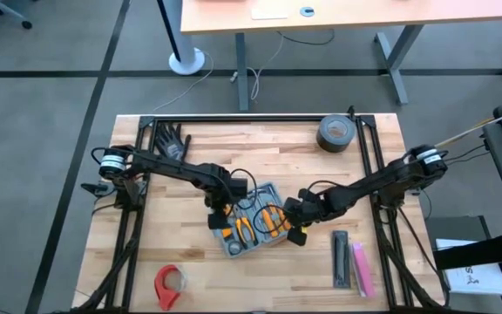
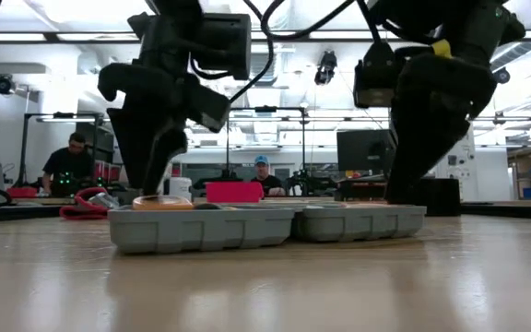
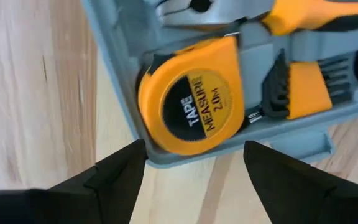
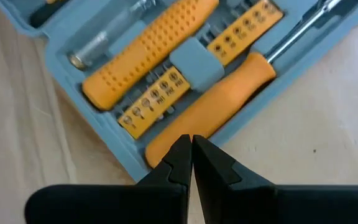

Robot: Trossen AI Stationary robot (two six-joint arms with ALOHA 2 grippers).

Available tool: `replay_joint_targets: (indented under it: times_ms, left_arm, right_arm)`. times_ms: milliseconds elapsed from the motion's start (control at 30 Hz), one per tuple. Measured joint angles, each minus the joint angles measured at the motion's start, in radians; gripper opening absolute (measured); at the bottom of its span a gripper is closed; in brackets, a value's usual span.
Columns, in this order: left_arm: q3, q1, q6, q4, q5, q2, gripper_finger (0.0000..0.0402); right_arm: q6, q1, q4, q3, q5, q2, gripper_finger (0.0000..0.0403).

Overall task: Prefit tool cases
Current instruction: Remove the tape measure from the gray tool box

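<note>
The left gripper hangs low over one corner of the tool case, its two dark fingers spread wide apart and holding nothing. Just ahead of them sits a round orange tape measure seated in its corner slot of the grey tray, with a set of dark hex keys beside it.

The right gripper rests at the opposite edge of the case, its fingers pressed together with nothing between them, the tips just at the butt of an orange screwdriver handle. Beyond it lie a knobbed orange grip and rows of orange bit holders.

The case lies open and flat near the middle of the wooden table, between the two arms. Well apart from it are a roll of grey tape at the far side, a red tape dispenser at the near left, a black glove, and a black bar with a pink bar to the near right.
</note>
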Motion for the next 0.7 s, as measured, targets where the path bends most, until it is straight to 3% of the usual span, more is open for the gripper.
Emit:
replay_joint_targets:
  times_ms: [267,700]
  left_arm:
    - [-0.040,0.009,-0.202,0.016,0.000,0.000,0.0271]
    - [-0.053,0.011,-0.252,0.122,0.008,0.000,0.0278]
  right_arm:
    - [-0.013,-0.012,0.026,0.000,0.011,0.004,0.0000]
    - [-0.021,-0.030,0.046,0.000,0.031,0.004,0.0000]
